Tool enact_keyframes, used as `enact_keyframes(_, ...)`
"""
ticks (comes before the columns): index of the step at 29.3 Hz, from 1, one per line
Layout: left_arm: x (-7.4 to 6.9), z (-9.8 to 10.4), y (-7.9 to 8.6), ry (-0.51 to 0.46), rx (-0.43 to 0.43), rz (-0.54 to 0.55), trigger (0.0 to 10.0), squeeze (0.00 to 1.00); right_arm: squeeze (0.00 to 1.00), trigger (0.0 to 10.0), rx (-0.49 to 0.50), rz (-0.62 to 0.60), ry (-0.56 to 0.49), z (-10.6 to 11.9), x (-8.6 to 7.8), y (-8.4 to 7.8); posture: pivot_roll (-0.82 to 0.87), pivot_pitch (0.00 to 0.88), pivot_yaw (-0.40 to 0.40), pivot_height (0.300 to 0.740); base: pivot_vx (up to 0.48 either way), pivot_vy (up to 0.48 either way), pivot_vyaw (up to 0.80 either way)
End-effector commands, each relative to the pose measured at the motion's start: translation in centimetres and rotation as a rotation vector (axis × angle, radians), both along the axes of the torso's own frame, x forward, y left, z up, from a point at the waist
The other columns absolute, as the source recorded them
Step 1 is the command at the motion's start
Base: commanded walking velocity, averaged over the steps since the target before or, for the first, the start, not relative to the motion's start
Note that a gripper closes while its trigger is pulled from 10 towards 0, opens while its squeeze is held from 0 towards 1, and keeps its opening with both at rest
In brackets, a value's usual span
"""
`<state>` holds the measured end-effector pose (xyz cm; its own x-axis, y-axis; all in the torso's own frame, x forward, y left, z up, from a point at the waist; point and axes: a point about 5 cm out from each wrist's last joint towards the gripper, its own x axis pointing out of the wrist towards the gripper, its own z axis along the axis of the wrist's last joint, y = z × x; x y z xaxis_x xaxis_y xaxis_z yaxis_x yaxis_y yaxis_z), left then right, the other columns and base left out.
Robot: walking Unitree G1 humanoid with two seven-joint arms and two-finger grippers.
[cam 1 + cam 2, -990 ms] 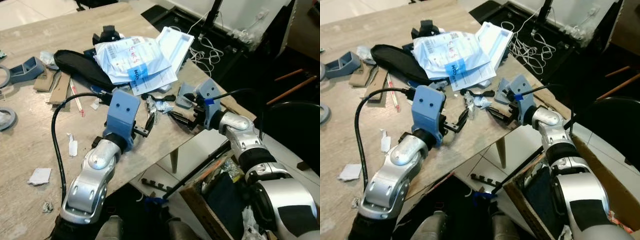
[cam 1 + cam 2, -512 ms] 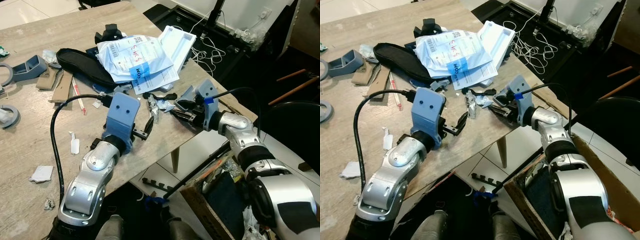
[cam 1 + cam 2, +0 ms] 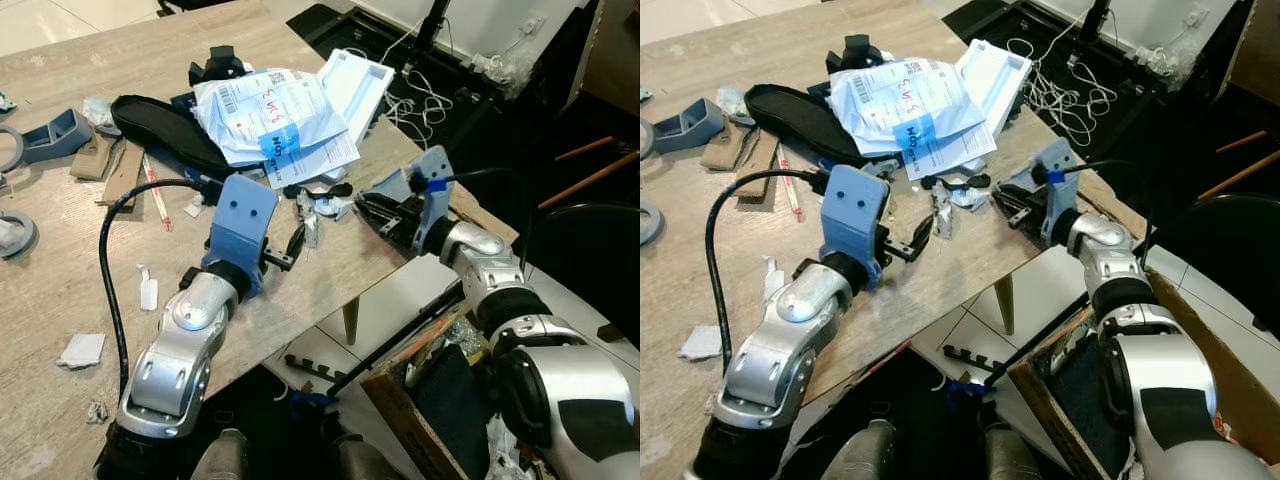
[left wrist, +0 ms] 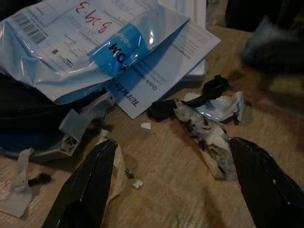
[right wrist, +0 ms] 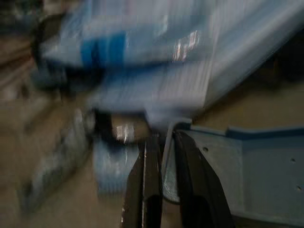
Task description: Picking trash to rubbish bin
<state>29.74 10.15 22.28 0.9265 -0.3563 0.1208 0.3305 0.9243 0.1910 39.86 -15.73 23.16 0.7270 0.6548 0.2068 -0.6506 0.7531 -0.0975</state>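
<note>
The wooden tabletop (image 3: 60, 280) was strewn with litter — a heap of blue-and-white mailers (image 3: 275, 120) near its far edge, a black pouch (image 3: 165, 135) beside them, and scraps of paper (image 3: 80, 350) nearer the robot.

The left gripper (image 3: 292, 243) hovered low over the tabletop, jaws spread wide. In the left wrist view its fingers (image 4: 88, 187) stood well apart, and a crumpled wrapper (image 4: 204, 137) lay between them and a little ahead, on the wood. A black strip (image 4: 190, 100) lay just behind the wrapper, touching it, and a shiny plastic scrap (image 4: 221, 105) lay beside that. The mailers filled the background of that view, one marked in red handwriting.

The right gripper (image 3: 385, 215) reached in from the tabletop's right edge, close to the same cluster of trash. Its wrist view was blurred, but the jaws appeared nearly closed, with the thin edge of a grey-blue plastic piece (image 5: 228, 171) between the fingers (image 5: 151, 190). Whether they truly gripped it, I could not tell.

A cardboard box (image 3: 1230, 400) with dark contents stood on the floor at the robot's right — below the tabletop's level. White cables (image 3: 420, 100) lay on the dark floor beyond the tabletop.
</note>
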Motion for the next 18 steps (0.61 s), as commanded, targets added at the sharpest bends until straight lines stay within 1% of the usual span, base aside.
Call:
enact_keyframes(1,0.0,-0.4,-0.3,0.016,-0.017,-0.012,10.0,0.0,0.0,0.0,0.06,-0.006,-0.076,1.7,-0.1,0.0,0.15,0.236,-0.062,0.74,0.0,0.0,0.0)
enact_keyframes(2,0.1,-0.6,-0.2,0.023,-0.038,-0.003,10.0,0.0,0.0,0.0,0.161,-0.032,-0.215,4.8,-0.6,0.9,0.13,0.207,-0.056,0.74,0.0,0.0,0.0)
enact_keyframes(3,0.2,-0.8,-0.1,0.028,-0.041,0.006,10.0,0.0,0.0,0.0,0.2,-0.05,-0.263,5.8,-1.3,1.7,0.11,0.19,-0.054,0.74,0.0,0.0,0.0)
enact_keyframes(4,0.2,-0.8,-0.1,0.028,-0.041,0.006,10.0,0.0,0.0,0.0,0.2,-0.05,-0.263,5.8,-1.3,1.7,0.11,0.19,-0.054,0.74,0.0,0.0,0.0)
enact_keyframes(5,0.2,-1.0,0.0,0.031,-0.041,0.012,10.0,0.0,0.0,0.0,0.224,-0.061,-0.285,6.3,-1.8,2.2,0.11,0.19,-0.054,0.74,0.0,0.0,0.0)
enact_keyframes(6,0.3,-1.2,0.1,0.039,-0.036,0.026,10.0,0.0,0.0,0.0,0.23,-0.099,-0.288,6.0,-2.3,2.7,0.1,0.172,-0.053,0.74,0.0,0.0,0.0)
enact_keyframes(7,0.3,-1.3,0.2,0.045,-0.032,0.034,10.0,0.0,0.0,0.8,0.231,-0.126,-0.286,5.8,-2.7,3.0,0.1,0.172,-0.053,0.74,0.0,0.0,0.0)
enact_keyframes(8,0.5,-1.4,0.3,0.049,-0.031,0.04,10.0,0.0,0.0,0.8,0.225,-0.146,-0.275,5.4,-2.7,3.1,0.09,0.152,-0.05,0.74,0.0,0.0,0.0)
enact_keyframes(9,0.6,-1.7,0.3,0.063,-0.033,0.044,10.0,0.0,0.0,10.0,0.216,-0.202,-0.243,4.3,-2.9,3.2,0.09,0.145,-0.046,0.74,0.0,0.0,0.0)
enact_keyframes(11,0.7,-2.0,0.3,0.077,-0.029,0.037,10.0,0.0,0.0,10.0,0.216,-0.304,-0.151,1.9,-3.1,3.0,0.08,0.132,-0.042,0.74,0.0,0.0,0.0)
enact_keyframes(13,0.7,-2.0,0.1,0.082,-0.024,0.027,10.0,0.0,0.0,10.0,0.23,-0.361,-0.097,0.4,-3.5,2.7,0.08,0.128,-0.04,0.74,0.0,0.0,0.0)
enact_keyframes(15,0.7,-2.0,0.1,0.08,-0.023,0.025,10.0,0.0,0.0,10.0,0.229,-0.374,-0.091,0.0,-3.7,2.7,0.08,0.127,-0.037,0.74,0.0,0.0,0.0)
enact_keyframes(16,0.7,-2.1,0.1,0.076,-0.025,0.025,10.0,0.0,0.0,10.0,0.216,-0.401,-0.087,-0.5,-4.4,2.6,0.07,0.124,-0.03,0.74,0.0,0.0,0.0)
enact_keyframes(18,0.7,-2.1,0.1,0.076,-0.025,0.025,10.0,0.0,0.0,10.0,0.216,-0.401,-0.087,-0.5,-4.4,2.6,0.07,0.124,-0.03,0.74,0.0,0.0,0.0)
